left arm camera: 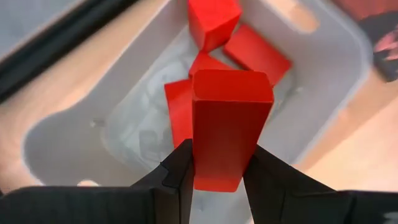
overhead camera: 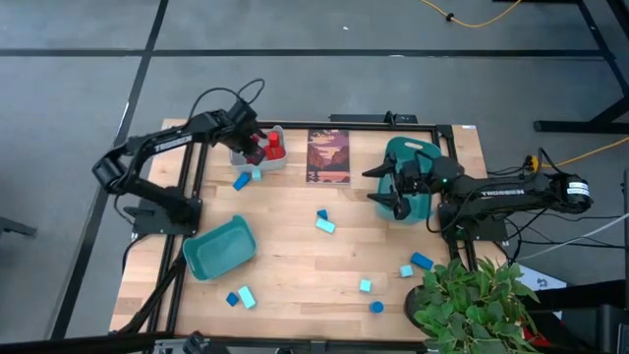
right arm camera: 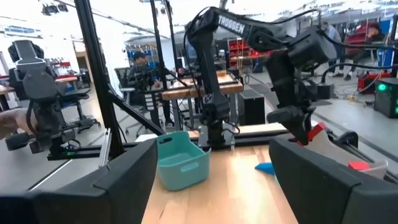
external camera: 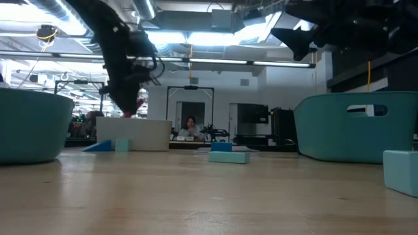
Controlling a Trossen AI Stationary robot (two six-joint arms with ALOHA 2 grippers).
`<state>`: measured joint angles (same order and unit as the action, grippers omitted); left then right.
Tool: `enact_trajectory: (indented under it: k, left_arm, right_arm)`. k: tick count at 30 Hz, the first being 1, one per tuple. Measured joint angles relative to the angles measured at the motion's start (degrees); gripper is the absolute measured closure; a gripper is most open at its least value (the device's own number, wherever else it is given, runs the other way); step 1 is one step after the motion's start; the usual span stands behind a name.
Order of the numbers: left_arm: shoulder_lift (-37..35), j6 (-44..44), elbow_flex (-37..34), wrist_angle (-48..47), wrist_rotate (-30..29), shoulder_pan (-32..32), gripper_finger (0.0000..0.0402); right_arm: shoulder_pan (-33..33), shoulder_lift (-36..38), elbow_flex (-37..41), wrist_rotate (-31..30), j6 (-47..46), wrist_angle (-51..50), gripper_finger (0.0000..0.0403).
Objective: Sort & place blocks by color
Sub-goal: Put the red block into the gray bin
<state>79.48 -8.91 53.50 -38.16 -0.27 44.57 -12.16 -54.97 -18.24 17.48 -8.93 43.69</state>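
Over the grey bin (overhead camera: 263, 149) at the far left of the table (overhead camera: 295, 256), our left hand (left arm camera: 217, 177) is clamped on a red block (left arm camera: 229, 127), a smooth rectangular bar gripped on two opposite faces and hanging just above the bin. Inside that pale, round-cornered plastic bin lie several more red blocks (left arm camera: 252, 53), tumbled at angles. Our right hand (overhead camera: 398, 202) hovers over the teal bin (overhead camera: 418, 157) at the far right with its fingers spread wide and nothing between them. A second teal bin (overhead camera: 218, 248), also smooth plastic, sits tilted at the near left; it is empty, but we cannot tell what the other teal bin contains. Blue and light cyan blocks are scattered on the pale wood-grain table: a pair (overhead camera: 246, 178) just beside the grey bin, two (overhead camera: 323, 220) near the middle, two (overhead camera: 240, 295) at the near left and several (overhead camera: 414, 265) at the near right. A dark picture card (overhead camera: 328, 156) lies between the far bins.
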Motion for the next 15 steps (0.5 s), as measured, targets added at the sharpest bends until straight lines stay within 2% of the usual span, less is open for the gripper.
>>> enact_trajectory:
  k: [7, 15]
  left_arm:
    - [7.8, -0.1, -0.1, 3.0, 1.4, 1.4, 0.03]
    - [11.9, -1.1, -0.1, 6.2, 3.2, 3.2, 0.03]
  right_arm:
    - [0.0, -0.2, 0.0, 0.0, 0.1, -0.8, 0.0092]
    - [0.0, -0.5, 0.0, 0.0, 0.2, -1.7, 0.0092]
